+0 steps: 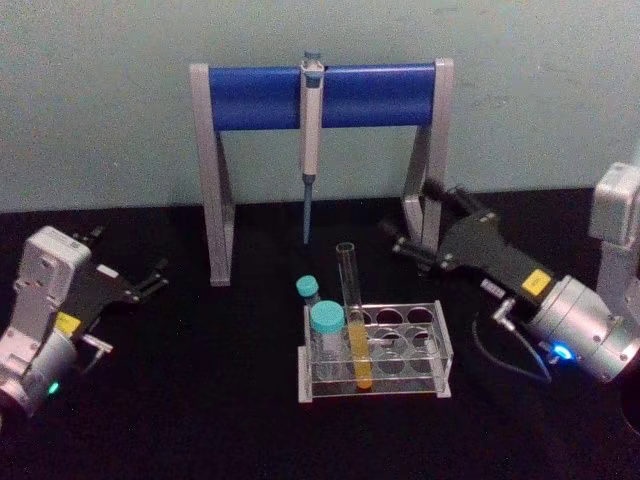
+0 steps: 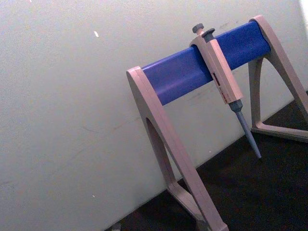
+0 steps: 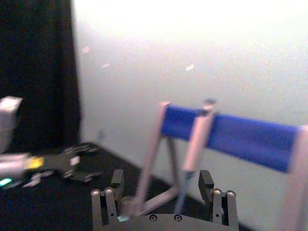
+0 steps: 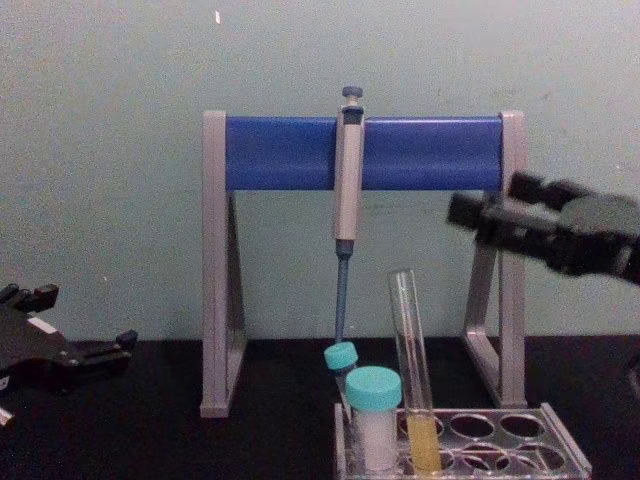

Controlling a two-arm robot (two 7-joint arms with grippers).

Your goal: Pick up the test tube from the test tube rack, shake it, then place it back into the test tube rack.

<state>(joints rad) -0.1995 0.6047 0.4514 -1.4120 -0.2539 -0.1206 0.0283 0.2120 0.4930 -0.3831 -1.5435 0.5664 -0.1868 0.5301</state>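
The test tube (image 1: pixel 352 310) is standing in the test tube rack (image 1: pixel 440 345) on the black counter (image 1: pixel 200 400), leaning a little in a front hole toward the robot's left end, with its yellow liquid sitting in the lower part and its open mouth rising well above the rack top. Just to its left two teal-capped tubes (image 1: pixel 326 320) are sharing the same rack, the nearer one almost touching it. Nothing is gripping the tube, so I am judging that the pick-up step is only beginning. The right gripper (image 1: pixel 415 235) is hanging raised off the counter, behind and to the right of the rack and near the right leg of the pipette stand (image 1: pixel 320 95), with its fingers spread apart and nothing between them. The left gripper (image 1: pixel 150 280) is sitting low near the counter well off to the left, jaws parted and empty, looking parked. Judging from this, the right arm is the one closing in; it is going to need to swing toward the rack, line its open fingers around the bare glass above the liquid and clear of the teal caps, close gently, then lift straight up along the tube's lean so the rack is not dragged.
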